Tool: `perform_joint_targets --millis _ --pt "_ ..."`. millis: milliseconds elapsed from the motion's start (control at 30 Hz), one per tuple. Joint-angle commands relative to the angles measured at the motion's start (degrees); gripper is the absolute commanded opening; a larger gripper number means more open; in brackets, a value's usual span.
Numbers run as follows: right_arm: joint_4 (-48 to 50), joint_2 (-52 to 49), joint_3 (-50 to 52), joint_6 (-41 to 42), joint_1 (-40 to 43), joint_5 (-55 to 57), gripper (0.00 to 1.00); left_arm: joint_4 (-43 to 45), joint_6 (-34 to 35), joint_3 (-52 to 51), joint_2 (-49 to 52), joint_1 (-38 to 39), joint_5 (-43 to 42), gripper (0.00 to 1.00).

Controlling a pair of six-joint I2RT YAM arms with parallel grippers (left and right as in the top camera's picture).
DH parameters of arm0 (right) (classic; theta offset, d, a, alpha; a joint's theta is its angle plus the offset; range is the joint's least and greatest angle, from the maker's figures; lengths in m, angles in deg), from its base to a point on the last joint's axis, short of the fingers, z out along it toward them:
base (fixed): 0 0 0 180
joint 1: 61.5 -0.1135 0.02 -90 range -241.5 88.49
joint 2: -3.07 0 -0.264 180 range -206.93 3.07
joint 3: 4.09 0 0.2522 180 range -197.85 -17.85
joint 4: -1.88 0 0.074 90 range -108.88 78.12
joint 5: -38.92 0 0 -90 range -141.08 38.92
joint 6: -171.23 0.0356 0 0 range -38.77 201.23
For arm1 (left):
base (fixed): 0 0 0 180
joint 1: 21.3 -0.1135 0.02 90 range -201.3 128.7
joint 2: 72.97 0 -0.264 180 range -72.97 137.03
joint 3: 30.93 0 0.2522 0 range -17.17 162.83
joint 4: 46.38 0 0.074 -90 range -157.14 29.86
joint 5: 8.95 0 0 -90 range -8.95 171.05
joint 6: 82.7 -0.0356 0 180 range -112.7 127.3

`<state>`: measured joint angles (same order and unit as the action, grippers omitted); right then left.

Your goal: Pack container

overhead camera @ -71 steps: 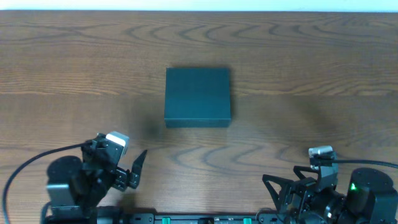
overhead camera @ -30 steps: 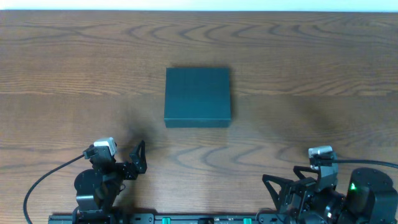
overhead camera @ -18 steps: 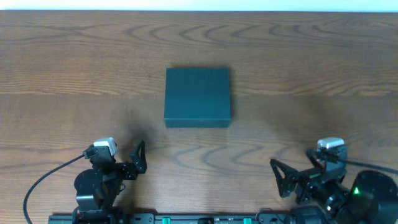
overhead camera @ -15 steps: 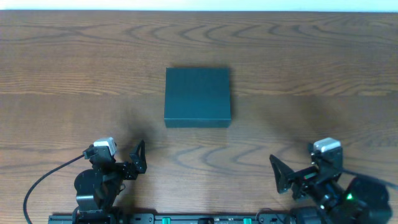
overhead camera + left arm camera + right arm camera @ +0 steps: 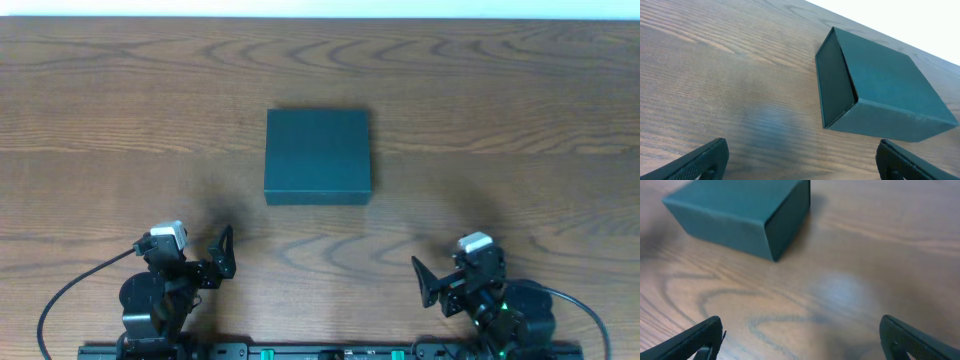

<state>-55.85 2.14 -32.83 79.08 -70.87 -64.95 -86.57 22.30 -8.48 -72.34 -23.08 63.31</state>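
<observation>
The container [image 5: 318, 157], a dark teal box with its lid shut, lies flat in the middle of the wooden table. It shows in the left wrist view [image 5: 880, 95] ahead and to the right, and in the right wrist view [image 5: 735, 207] ahead and to the left. My left gripper [image 5: 215, 262] is low near the front edge, left of the box, open and empty, with its jaws wide apart [image 5: 802, 167]. My right gripper [image 5: 432, 285] is near the front edge, right of the box, open and empty [image 5: 802, 342]. No snack packets are in view.
The brown wood-grain table [image 5: 520, 120] runs to a pale edge at the back. Black cables trail from both arm bases at the front. A rail with green lights runs along the front edge.
The right arm has swung left along the front edge and its gripper now sits closer to the middle. The left arm settled earlier and has stayed still since. The box has not moved.
</observation>
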Motion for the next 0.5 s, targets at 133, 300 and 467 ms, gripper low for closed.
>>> perform_joint_targets --millis 133,300,467 --pt "-0.2 0.6 5.3 -0.9 -0.5 0.5 0.99 0.0 -0.7 -1.2 -0.4 -0.2 0.3 0.95" --pt "0.4 0.6 5.3 -0.9 -0.5 0.5 0.99 0.0 -0.7 -1.2 -0.4 -0.2 0.3 0.95" --pt "0.4 0.6 5.3 -0.9 -0.5 0.5 0.99 0.0 -0.7 -1.2 -0.4 -0.2 0.3 0.95"
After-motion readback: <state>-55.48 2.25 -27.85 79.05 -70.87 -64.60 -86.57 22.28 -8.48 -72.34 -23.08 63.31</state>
